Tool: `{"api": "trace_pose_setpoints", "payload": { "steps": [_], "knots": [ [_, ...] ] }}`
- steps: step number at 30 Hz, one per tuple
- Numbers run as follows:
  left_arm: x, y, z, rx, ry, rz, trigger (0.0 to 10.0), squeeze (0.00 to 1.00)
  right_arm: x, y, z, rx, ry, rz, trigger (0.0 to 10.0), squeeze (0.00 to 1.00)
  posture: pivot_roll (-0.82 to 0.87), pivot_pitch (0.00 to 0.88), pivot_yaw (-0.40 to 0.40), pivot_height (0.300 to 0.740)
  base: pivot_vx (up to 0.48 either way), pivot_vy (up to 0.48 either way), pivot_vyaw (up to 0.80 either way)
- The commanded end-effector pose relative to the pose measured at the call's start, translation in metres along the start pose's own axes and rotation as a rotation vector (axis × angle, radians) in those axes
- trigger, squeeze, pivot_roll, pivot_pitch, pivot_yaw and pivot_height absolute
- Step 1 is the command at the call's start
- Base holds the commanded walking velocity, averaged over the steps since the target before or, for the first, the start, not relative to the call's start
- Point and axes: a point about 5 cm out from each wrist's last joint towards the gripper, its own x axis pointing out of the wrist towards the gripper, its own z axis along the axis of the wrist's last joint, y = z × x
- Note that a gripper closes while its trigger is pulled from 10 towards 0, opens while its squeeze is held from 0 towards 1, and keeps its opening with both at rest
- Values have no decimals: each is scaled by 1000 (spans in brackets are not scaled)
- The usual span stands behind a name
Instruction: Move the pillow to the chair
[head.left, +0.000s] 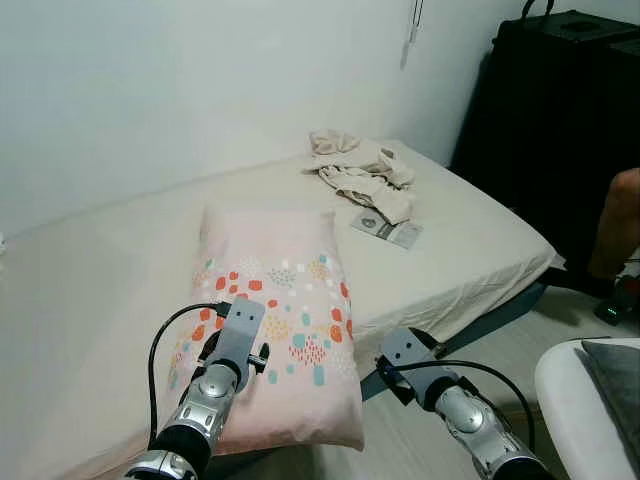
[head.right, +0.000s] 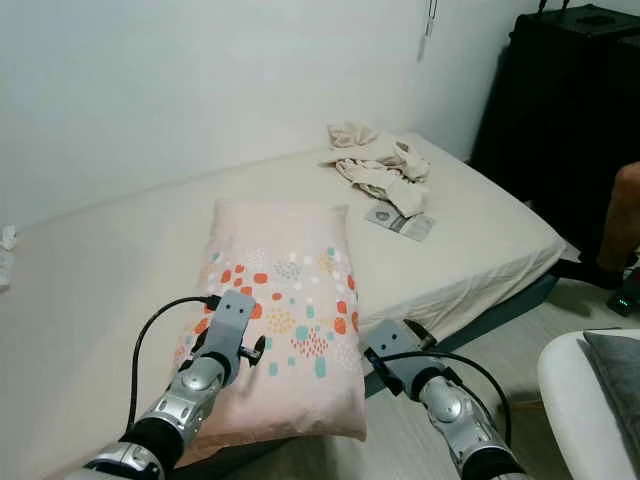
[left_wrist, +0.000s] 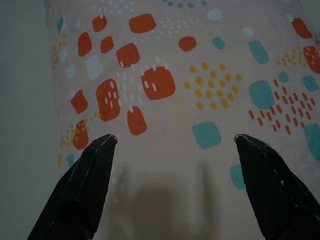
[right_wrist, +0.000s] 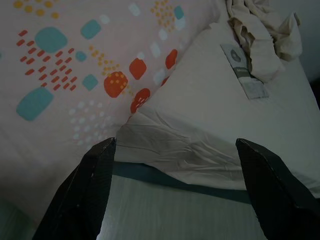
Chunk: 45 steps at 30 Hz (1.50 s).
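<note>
Approach to the grasp, judged from the arms' positions: nothing is lifted yet. The pillow (head.left: 280, 320) lies flat on the bed (head.left: 90, 300), lengthwise, its near end overhanging the bed's front edge; the chair (head.left: 580, 400), white with a grey cushion, stands to the robot's right, well apart from the pillow. Left tool (left_wrist: 175, 150): fingers spread wide, hovering just above the near part of the pillow's patterned face, holding nothing; whether the tips touch the fabric cannot be told. Right tool (right_wrist: 175, 155): fingers likewise spread wide and empty, poised beside the pillow's right edge, over the bed's front edge and the floor (right_wrist: 175, 210) below. The next move probably calls for both tools to close on the pillow, one at each side of its near end, since a soft, broad thing will sag from a single pinch; then a lift clear of the bed and a turn to the right toward the chair. Also on the bed, close to the pillow's far right corner: crumpled clothes (head.left: 365, 170) and a booklet (head.left: 388, 230).
</note>
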Motion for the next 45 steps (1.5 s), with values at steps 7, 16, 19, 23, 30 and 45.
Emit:
{"api": "trace_pose_setpoints", "payload": {
  "steps": [7,16,19,23,30,45],
  "knots": [
    [-2,-2,-7,-2,25,-5,10000,0,0,1,-1,20,1,0,10000,0,-155,29,12,740,0,0,0],
    [-2,-3,-8,-6,23,-5,10000,0,-1,2,-1,19,0,4,10000,0,-153,36,9,740,0,0,0],
    [-2,-3,-8,-8,25,-2,10000,0,-1,2,-1,17,0,6,10000,0,-150,39,9,740,0,0,0],
    [-3,-3,-9,-8,26,-2,10000,0,-1,2,-1,15,0,7,10000,0,-147,42,9,740,0,0,0],
    [-3,-2,-10,-5,28,-3,10000,0,-1,3,-1,2,0,14,10000,0,-144,52,13,740,0,0,0],
    [-4,-2,-12,1,36,-9,10000,0,-2,4,-1,9,-3,12,10000,0,-144,72,18,740,0,0,0]
  ]
}}
